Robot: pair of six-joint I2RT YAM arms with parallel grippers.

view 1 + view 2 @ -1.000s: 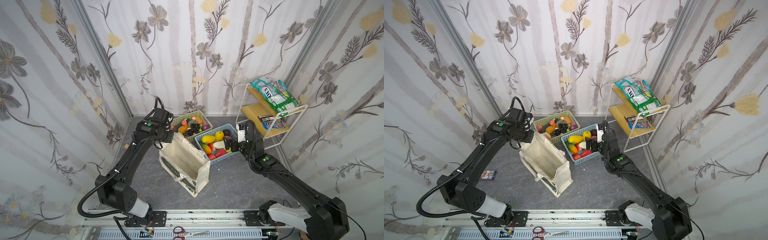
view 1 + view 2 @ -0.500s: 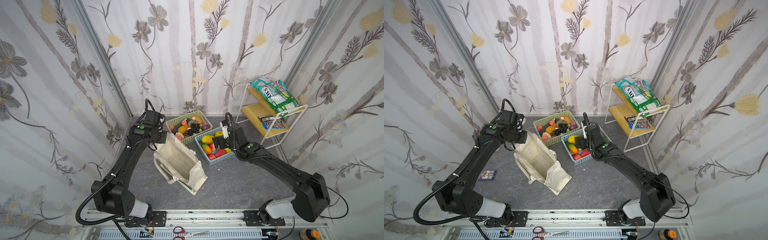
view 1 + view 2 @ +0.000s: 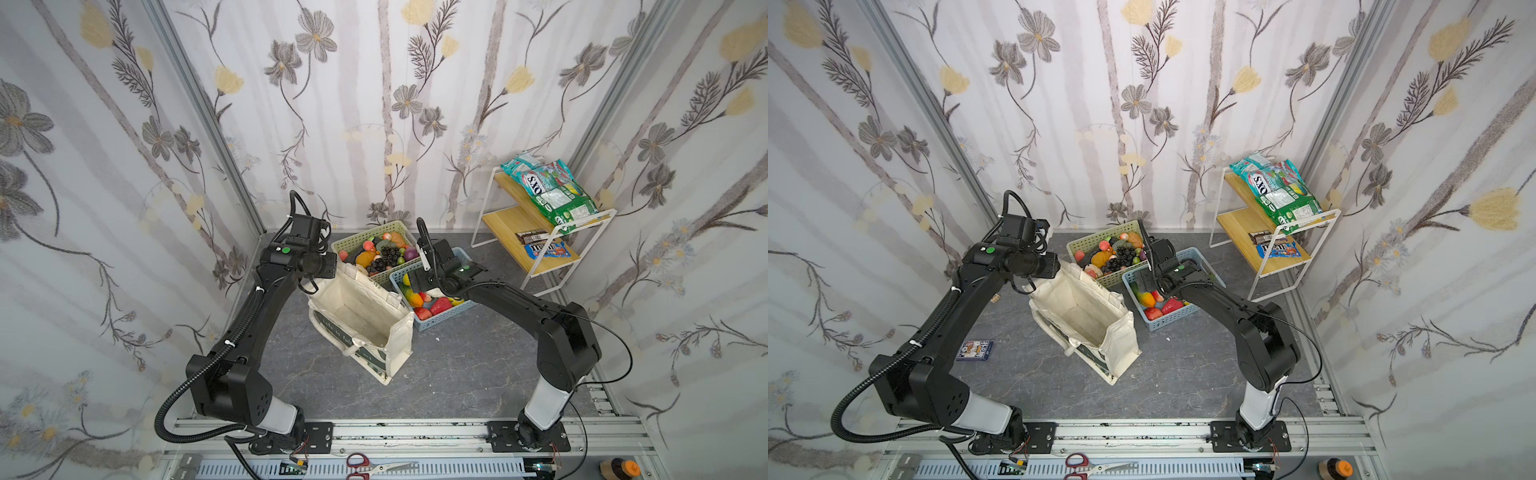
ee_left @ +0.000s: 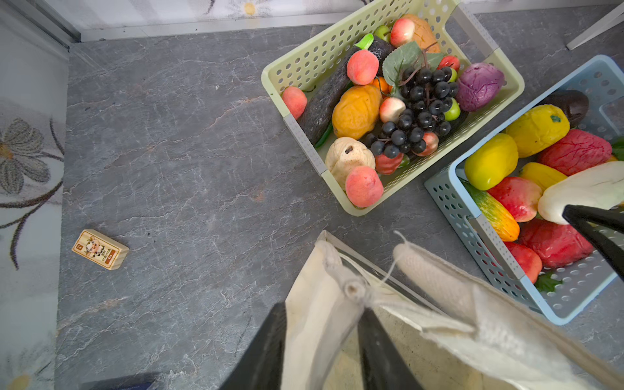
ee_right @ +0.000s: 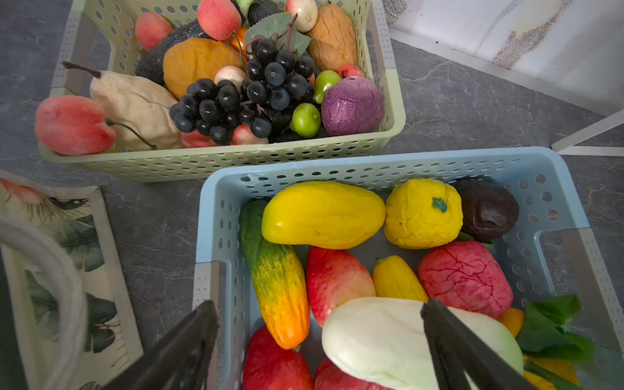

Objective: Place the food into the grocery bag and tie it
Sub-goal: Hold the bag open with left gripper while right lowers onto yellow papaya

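While no food [image 3: 439, 305] (small glossy toy fruits and vegetables) shows inside it, the tall cream canvas grocery bag [image 3: 357, 320] stands mouth-up in both top views. It is just beside the pale blue lattice plastic basket [image 3: 442, 320] holding them. My right gripper [image 3: 420, 286] hangs over that basket; my left gripper [image 3: 336, 270] sits at the bag's rim. Right arm is nearer the food.

Left wrist view: my fingers [image 4: 266, 347] stand parted with rim cloth between them; whether they bite it I cannot tell.

Right wrist view: jaws spread wide, holding nothing. A long smooth white toy vegetable [image 5: 378, 337] lies directly beneath, overlapped by one finger. Its long axis runs roughly finger to finger, along my closing line. Judgement: turn the wrist before closing. The bag lies beyond the opposite finger.
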